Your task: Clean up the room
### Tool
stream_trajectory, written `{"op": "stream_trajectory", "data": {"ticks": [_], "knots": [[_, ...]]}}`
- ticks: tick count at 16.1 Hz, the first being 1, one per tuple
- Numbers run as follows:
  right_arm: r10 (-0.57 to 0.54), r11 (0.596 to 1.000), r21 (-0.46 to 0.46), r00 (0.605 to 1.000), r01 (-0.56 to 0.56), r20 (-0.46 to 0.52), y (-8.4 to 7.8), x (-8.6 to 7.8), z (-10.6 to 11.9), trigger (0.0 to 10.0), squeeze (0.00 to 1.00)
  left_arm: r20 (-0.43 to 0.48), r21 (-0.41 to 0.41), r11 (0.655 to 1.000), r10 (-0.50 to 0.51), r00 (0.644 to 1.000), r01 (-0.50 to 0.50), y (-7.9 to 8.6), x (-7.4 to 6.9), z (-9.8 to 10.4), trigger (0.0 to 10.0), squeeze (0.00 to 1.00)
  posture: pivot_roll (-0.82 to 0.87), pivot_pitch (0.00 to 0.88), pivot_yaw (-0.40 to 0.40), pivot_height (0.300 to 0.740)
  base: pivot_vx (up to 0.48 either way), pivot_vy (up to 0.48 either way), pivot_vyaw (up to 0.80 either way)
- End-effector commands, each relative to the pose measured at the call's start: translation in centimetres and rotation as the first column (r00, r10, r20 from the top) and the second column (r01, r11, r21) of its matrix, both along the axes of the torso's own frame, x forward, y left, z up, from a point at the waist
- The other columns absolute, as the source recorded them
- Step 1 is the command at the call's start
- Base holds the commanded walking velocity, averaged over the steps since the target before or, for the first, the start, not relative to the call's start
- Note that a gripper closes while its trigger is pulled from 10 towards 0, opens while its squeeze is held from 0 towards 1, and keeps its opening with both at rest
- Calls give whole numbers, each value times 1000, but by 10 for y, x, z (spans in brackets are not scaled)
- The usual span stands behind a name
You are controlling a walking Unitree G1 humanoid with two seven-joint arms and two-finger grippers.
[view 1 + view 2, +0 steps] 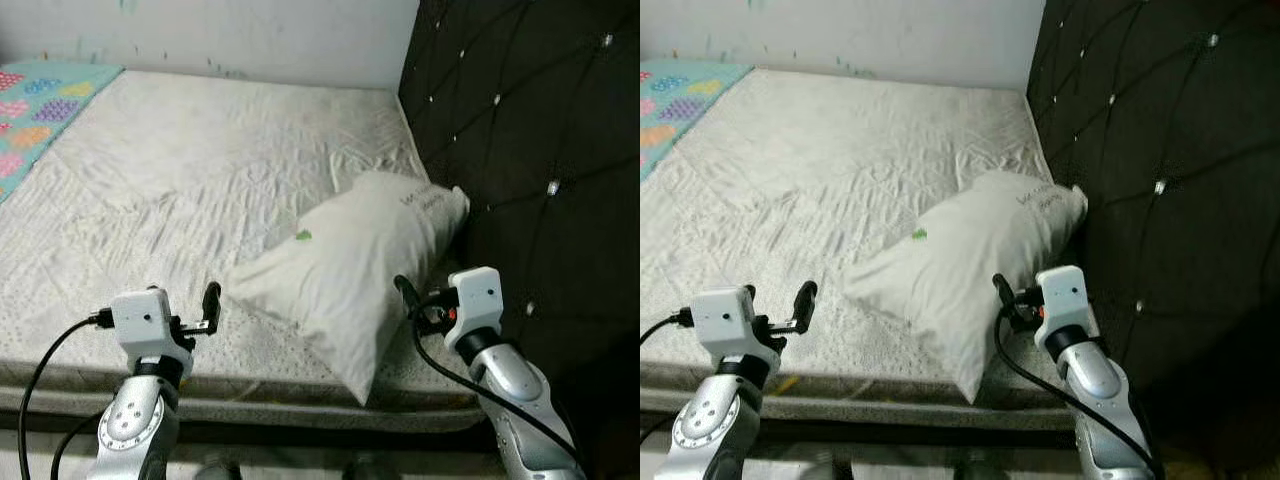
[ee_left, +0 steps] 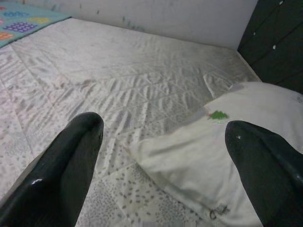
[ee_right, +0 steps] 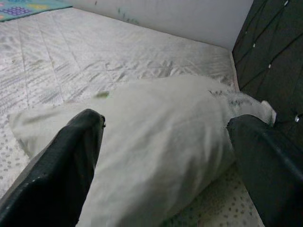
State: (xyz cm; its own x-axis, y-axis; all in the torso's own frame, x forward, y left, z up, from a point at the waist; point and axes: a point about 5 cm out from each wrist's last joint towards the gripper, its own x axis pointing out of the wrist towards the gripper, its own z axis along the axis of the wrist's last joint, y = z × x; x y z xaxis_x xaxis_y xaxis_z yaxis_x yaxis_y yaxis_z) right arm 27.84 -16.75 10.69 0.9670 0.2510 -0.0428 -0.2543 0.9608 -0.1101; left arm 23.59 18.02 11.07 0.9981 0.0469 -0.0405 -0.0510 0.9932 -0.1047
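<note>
A wide bed with a pale grey quilted mattress cover (image 1: 200, 170) takes up most of the scene, running from a white wall at the far side to the robot's near edge, with a black tufted headboard studded with shiny buttons (image 1: 530, 150) rising along the right. At the far left corner lies a turquoise mat with coloured shapes (image 1: 35, 105). Next in size is the white rectangular pillow with a small green mark (image 1: 350, 265), lying askew on the right part of the mattress, one end touching the headboard and a corner reaching the near edge. The left gripper (image 1: 208, 310) hangs over the near edge just left of the pillow, its two black fingers spread wide with nothing between them. The right gripper (image 3: 165, 156) sits close against the pillow's near right side, also spread wide and empty, the pillow framed between its fingers. The step in hand looks like straightening the pillow: the next move would call for both grippers to close on its sides, then lift and square it against the headboard.
</note>
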Motion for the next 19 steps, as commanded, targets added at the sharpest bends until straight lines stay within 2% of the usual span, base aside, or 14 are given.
{"op": "stream_trajectory", "data": {"ticks": [1,11,19], "knots": [[8,1000,-7,1000,-8,-3,-1,-1,0,10000,0,-8,-3,1000,5,1000,-5,0,-2,-1,10000,0,-53,102,-52,616,0,0,0],[31,999,-16,1000,-31,2,1,-1,0,10000,0,28,-26,999,-18,999,19,-1,-3,2,10000,0,-52,88,-56,616,0,0,0],[34,999,-23,999,-34,5,1,1,0,10000,0,37,-30,999,-27,999,28,-3,-2,3,10000,0,-51,89,-60,616,311,0,0]]}}
